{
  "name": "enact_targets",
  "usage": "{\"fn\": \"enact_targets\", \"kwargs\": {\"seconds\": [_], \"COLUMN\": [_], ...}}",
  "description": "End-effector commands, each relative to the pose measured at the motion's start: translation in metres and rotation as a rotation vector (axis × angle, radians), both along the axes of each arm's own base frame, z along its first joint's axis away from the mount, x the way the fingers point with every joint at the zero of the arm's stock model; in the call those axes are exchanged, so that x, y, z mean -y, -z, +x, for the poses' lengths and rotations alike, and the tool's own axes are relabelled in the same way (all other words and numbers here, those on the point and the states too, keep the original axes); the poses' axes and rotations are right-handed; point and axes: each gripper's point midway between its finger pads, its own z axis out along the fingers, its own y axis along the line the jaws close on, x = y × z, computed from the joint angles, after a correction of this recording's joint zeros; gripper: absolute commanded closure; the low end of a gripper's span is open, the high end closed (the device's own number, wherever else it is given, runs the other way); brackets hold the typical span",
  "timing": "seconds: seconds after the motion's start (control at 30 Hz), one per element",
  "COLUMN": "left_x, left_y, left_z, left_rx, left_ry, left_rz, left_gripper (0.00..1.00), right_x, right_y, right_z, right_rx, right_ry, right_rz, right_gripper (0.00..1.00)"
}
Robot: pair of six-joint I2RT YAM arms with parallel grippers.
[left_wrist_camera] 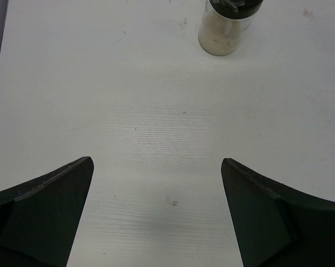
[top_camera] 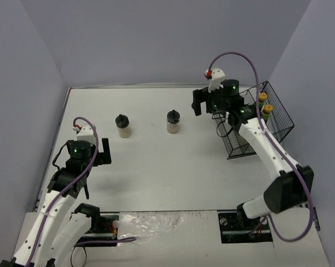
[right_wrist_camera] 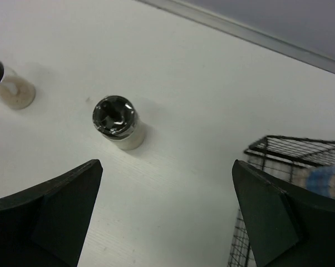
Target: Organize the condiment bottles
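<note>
Two black-lidded beige jars stand on the white table, one on the left (top_camera: 123, 125) and one in the middle (top_camera: 173, 122). Two dark bottles with yellow caps (top_camera: 265, 104) stand in the black wire basket (top_camera: 279, 125) at the right. The silver-lidded shakers are not clearly in view. My left gripper (top_camera: 105, 151) is open and empty, short of the left jar (left_wrist_camera: 226, 30). My right gripper (top_camera: 198, 103) is open and empty, between the middle jar (right_wrist_camera: 117, 123) and the basket (right_wrist_camera: 292, 150). The left jar also shows in the right wrist view (right_wrist_camera: 11, 89).
Grey walls close in the table on the left, back and right. A pale bluish object (right_wrist_camera: 326, 181) lies blurred inside the basket. My right arm (top_camera: 262, 144) reaches over the basket's front side.
</note>
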Motion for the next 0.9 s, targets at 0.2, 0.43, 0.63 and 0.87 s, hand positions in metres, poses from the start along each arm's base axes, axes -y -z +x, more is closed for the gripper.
{"fn": "enact_targets", "kwargs": {"seconds": [0.2, 0.43, 0.63, 0.87], "left_x": [0.003, 0.003, 0.002, 0.000], "left_y": [-0.018, -0.018, -0.018, -0.019], "left_z": [0.012, 0.012, 0.011, 0.010], "left_rx": [0.063, 0.062, 0.066, 0.073], "left_ry": [0.007, 0.006, 0.000, -0.007], "left_rz": [-0.006, -0.004, -0.003, -0.003], "left_gripper": [0.03, 0.03, 0.03, 0.03], "right_x": [-0.090, -0.123, -0.139, -0.138], "right_y": [0.051, 0.093, 0.117, 0.138], "right_z": [0.038, 0.054, 0.066, 0.075], "right_rx": [-0.016, -0.065, -0.079, -0.106], "right_ry": [-0.353, -0.379, -0.377, -0.337], "right_rz": [-0.064, -0.089, -0.104, -0.122], "right_gripper": [0.00, 0.00, 0.00, 0.18]}}
